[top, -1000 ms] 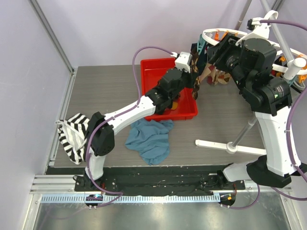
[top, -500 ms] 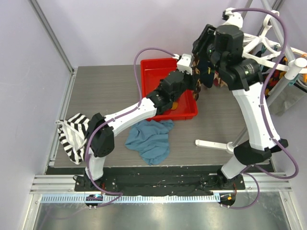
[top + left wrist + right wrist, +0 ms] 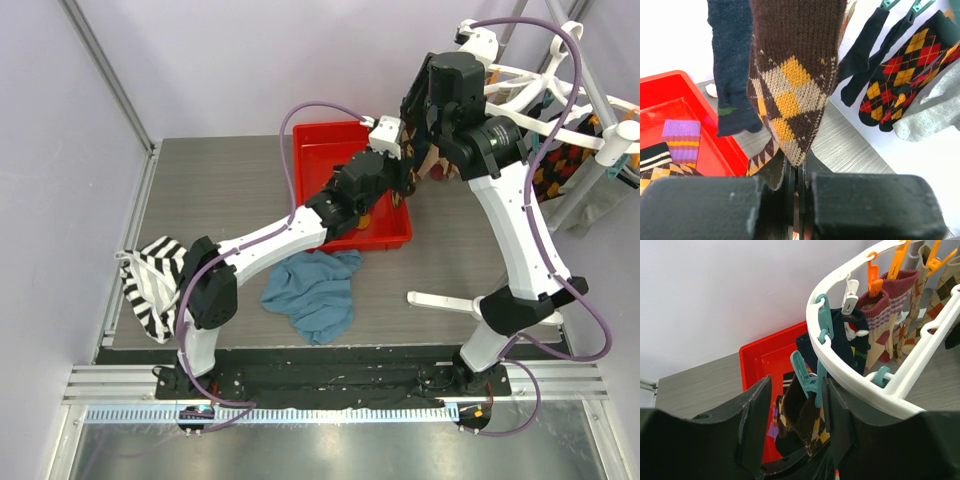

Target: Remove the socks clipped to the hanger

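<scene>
We are watching the left gripper (image 3: pixel 797 192) pinching the toe of a brown argyle sock (image 3: pixel 790 95). Its fingers (image 3: pixel 705 210) are pressing almost together, with only the fabric between them. The sock is hanging straight down just beside a dark blue sock (image 3: pixel 732 65), near the edge of the red tray (image 3: pixel 660 85), where a purple striped sock (image 3: pixel 681 140) is lying.

The right gripper (image 3: pixel 799 405) is standing partly open and holding nothing. Its fingers are straddling a teal clip (image 3: pixel 812 377) on the white rim of the hanger (image 3: pixel 837 365), and we cannot tell whether either finger is touching the clip. Brown argyle fabric is hanging under that clip, though we cannot tell whether it is the same sock.

The other socks (image 3: pixel 880 325) are dangling from orange, white and teal clips (image 3: pixel 872 275) along the hanger. From above, the hanger is tilting over the far right of the table (image 3: pixel 220 180) with the right arm raised to it, while the left arm is reaching across the tray. A blue cloth (image 3: pixel 315 290) and a striped cloth (image 3: pixel 150 285) are lying on the table, well apart from the hanger.
</scene>
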Robot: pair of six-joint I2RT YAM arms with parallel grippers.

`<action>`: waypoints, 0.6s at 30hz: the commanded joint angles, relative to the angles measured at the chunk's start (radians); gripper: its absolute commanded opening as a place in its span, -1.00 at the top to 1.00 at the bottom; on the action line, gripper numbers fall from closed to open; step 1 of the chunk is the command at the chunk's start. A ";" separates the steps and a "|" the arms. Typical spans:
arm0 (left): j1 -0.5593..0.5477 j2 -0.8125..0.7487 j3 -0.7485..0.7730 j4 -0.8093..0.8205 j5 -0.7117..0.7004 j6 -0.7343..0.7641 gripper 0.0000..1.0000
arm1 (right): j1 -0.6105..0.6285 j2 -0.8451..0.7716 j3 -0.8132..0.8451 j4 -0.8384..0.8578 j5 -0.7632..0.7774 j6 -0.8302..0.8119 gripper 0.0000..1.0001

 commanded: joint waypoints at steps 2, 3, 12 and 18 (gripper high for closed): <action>-0.012 -0.060 0.013 0.063 -0.031 0.025 1.00 | 0.009 0.022 0.030 0.013 0.080 -0.017 -0.06; -0.014 -0.058 0.013 0.065 -0.031 0.027 1.00 | 0.010 0.025 0.030 0.009 0.092 -0.020 -0.06; -0.020 -0.047 0.029 0.061 -0.051 0.039 1.00 | 0.036 0.053 0.045 -0.017 0.216 -0.020 -0.07; -0.023 -0.047 0.030 0.066 -0.055 0.044 1.00 | 0.040 0.073 0.062 -0.006 0.229 -0.015 -0.06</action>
